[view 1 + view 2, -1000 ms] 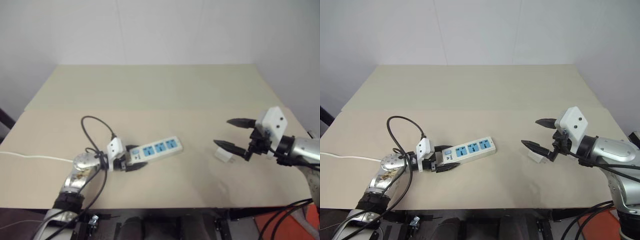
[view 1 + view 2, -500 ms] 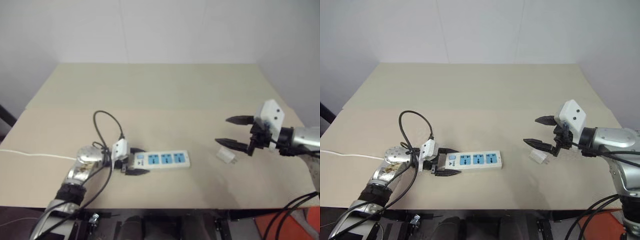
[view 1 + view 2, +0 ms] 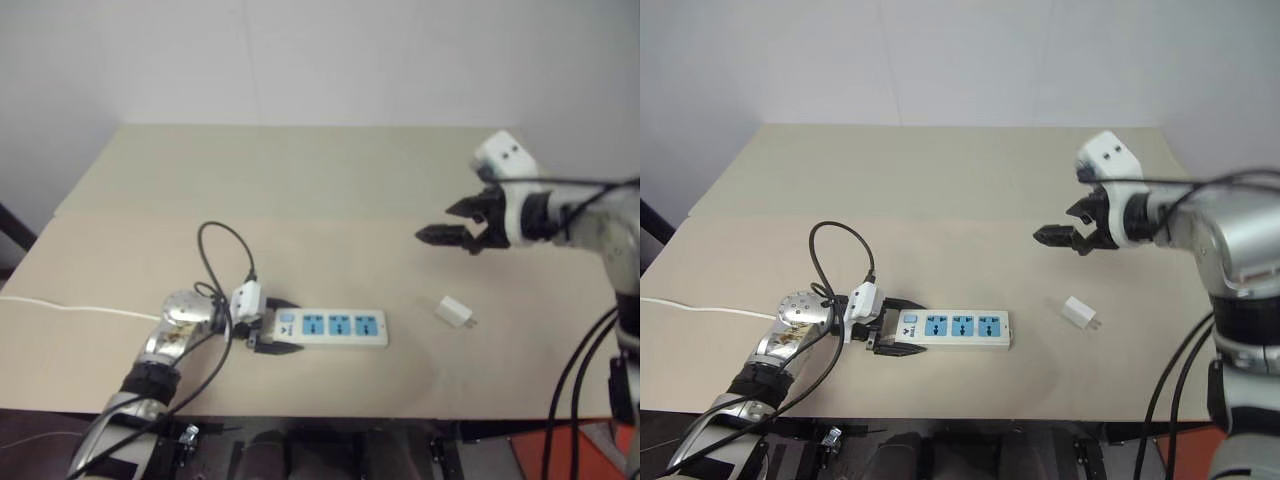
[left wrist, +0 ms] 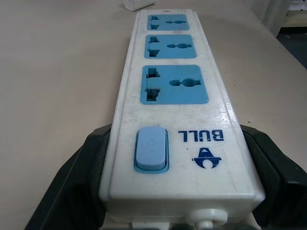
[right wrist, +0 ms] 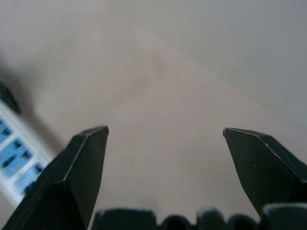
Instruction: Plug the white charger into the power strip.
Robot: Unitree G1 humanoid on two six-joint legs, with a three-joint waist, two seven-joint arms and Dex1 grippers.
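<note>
The white charger lies loose on the table, just past the free end of the power strip, untouched. The right gripper has moved toward the back and now hangs above the table, fingers spread wide and empty, so pickup is yet to come. The left gripper has swung the strip round to lie level, fingers clamping its switch end. Printed by the switch: "BULL", with a small logo.

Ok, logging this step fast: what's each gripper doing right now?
Left gripper: shut on the power strip, at its switch end.
Right gripper: open, empty, above the table.
</note>
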